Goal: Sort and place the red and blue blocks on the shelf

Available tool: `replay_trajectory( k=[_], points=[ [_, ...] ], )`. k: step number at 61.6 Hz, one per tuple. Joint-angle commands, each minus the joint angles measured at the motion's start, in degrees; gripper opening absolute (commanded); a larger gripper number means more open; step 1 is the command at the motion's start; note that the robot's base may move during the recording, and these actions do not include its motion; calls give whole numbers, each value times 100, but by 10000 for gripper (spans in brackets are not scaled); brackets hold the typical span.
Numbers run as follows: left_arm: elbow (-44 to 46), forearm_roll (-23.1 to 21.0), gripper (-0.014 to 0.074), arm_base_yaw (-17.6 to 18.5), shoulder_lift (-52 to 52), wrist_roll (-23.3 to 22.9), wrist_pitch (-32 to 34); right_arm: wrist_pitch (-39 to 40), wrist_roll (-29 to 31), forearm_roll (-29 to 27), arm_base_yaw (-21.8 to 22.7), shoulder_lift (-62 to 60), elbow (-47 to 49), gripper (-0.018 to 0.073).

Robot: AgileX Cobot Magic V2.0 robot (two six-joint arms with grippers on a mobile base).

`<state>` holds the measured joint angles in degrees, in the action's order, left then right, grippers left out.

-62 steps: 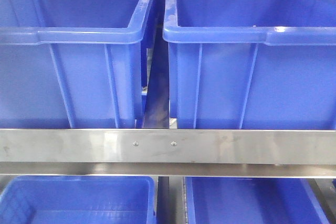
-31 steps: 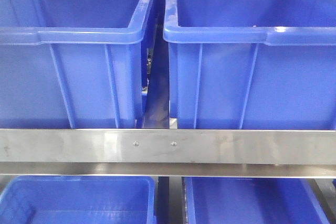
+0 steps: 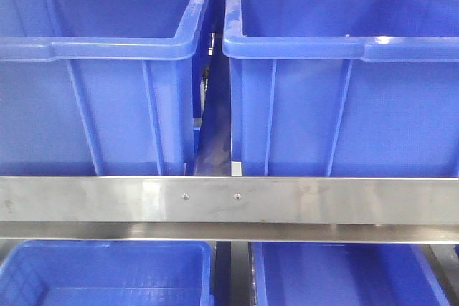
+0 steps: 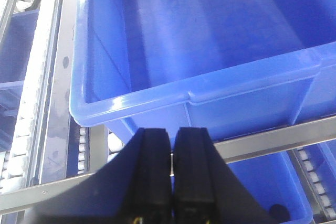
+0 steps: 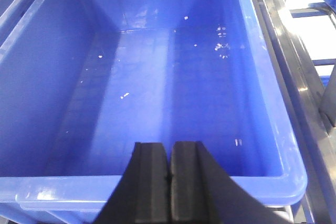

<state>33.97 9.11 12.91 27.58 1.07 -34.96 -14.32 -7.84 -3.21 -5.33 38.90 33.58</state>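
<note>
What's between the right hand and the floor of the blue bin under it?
Nothing visible. The right hand, fingers closed together and holding nothing, sits over the near rim of the large blue plastic bin. The bin's floor shows only small pale specks. No red or blue block appears in any view.

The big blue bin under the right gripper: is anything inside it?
The blue bin looks empty: bare floor with a few pale specks. The shut right gripper hides a strip of its near edge. No blocks show.

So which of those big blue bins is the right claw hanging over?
The upper-row bin with white specks on its floor; the shut right claw hangs over its near rim. Another bin has the left claw at its near rim.
</note>
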Motion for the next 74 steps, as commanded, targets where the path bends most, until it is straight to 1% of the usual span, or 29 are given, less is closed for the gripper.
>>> replay_trajectory(
  k=[1, 53, 64, 68, 74],
  points=[
    [150, -27, 137, -9, 23, -69, 436, 511, 45, 53, 36, -19, 146, 69],
    [150, -27, 137, -9, 23, -69, 436, 524, 45, 53, 36, -19, 146, 69],
    [150, -27, 137, -9, 23, -69, 436, 428, 39, 27, 36, -19, 146, 69],
    [150, -27, 137, -9, 23, -69, 436, 396, 44, 35, 36, -183, 55, 69],
    [150, -27, 137, -9, 23, -69, 436, 435, 45, 193, 57, -641, -281, 69]
  ],
)
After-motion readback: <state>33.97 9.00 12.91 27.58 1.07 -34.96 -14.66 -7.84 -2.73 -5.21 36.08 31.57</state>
